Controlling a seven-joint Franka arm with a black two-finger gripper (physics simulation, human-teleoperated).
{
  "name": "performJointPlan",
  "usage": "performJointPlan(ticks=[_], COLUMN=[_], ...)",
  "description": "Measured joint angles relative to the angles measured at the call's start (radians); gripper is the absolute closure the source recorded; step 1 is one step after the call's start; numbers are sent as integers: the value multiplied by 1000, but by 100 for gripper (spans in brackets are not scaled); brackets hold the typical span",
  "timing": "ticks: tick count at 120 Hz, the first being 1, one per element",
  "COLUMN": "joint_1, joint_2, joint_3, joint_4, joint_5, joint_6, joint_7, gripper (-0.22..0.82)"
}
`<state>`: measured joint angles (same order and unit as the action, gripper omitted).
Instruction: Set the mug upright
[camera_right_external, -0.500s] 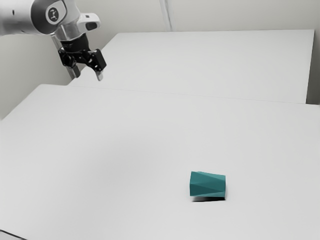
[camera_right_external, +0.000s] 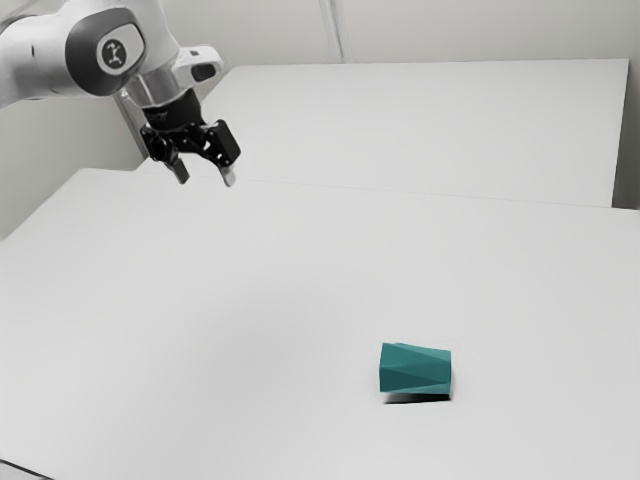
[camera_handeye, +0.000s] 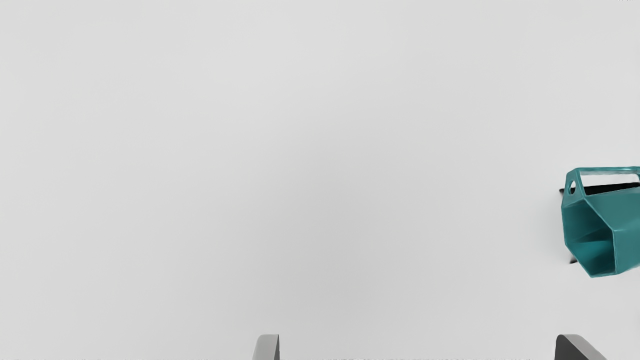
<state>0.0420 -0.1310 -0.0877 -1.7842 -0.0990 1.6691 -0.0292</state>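
Mug (camera_right_external: 415, 370) on its side on the bench (camera_right_external: 250, 270), well in from the back edge as seen in the exterior view. Well apart from it, up in the air, a gripper (camera_right_external: 205, 180) with fingers spread wide.

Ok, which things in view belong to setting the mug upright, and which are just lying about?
For the job:
- teal mug, on its side
- end effector, open, away from the mug
- table under the mug

Not for it:
- thin dark line, possibly a cable
- white surface beyond the table
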Motion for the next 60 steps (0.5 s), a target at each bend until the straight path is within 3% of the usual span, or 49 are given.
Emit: performJointPlan(ticks=[29, 60], joint_1=[52, 50], joint_2=[-91, -90], joint_3=[-41, -158], joint_4=[-298, -551], joint_5=[-320, -680], joint_6=[157, 409], joint_7=[1, 88], gripper=[0, 0])
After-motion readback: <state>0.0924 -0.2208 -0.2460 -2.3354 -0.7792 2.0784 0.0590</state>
